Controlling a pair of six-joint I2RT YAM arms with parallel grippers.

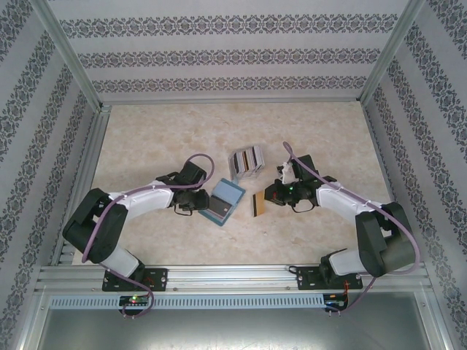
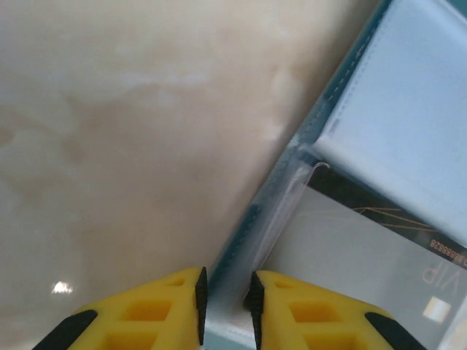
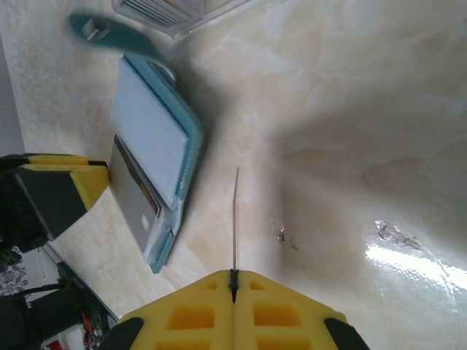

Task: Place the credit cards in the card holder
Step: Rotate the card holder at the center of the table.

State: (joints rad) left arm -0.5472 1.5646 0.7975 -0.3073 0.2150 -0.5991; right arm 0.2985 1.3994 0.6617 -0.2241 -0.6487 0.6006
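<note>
Credit card [image 3: 235,219], 1 orange-brown one, is pinched in the right gripper [image 3: 233,281], whose yellow fingers are pressed together on its near edge. The card juts straight ahead of the fingertips, its long axis across them.

The table [image 1: 146,138] is a glossy, pale beige, marble-patterned surface. It is boxed in by walls [image 1: 233,55] papered in grey ornamental stripes, with an aluminium rail [image 1: 233,277] along the near edge.

From above, the card shows its orange-brown face. The right wrist camera sees it only edge-on, as a thin dark line.

The card holder [image 1: 226,200] lies open and flat on the table, just to the left of the right gripper's card and apart from it. It sits directly ahead of the left gripper [image 2: 226,302]. Its long axis runs diagonally away from both grippers, and a teal strap [image 3: 109,33] trails off its far end.

The left gripper's fingers stand only a narrow gap apart, with the holder's teal edge between them, but they are not yet clamped on it.

The left wrist camera alone shows a grey card [image 2: 350,262] marked VIP tucked in a clear pocket, beside the pale blue inner panel.

Beyond both grippers, a pale grey slotted rack [image 1: 246,162] holds more cards upright.
</note>
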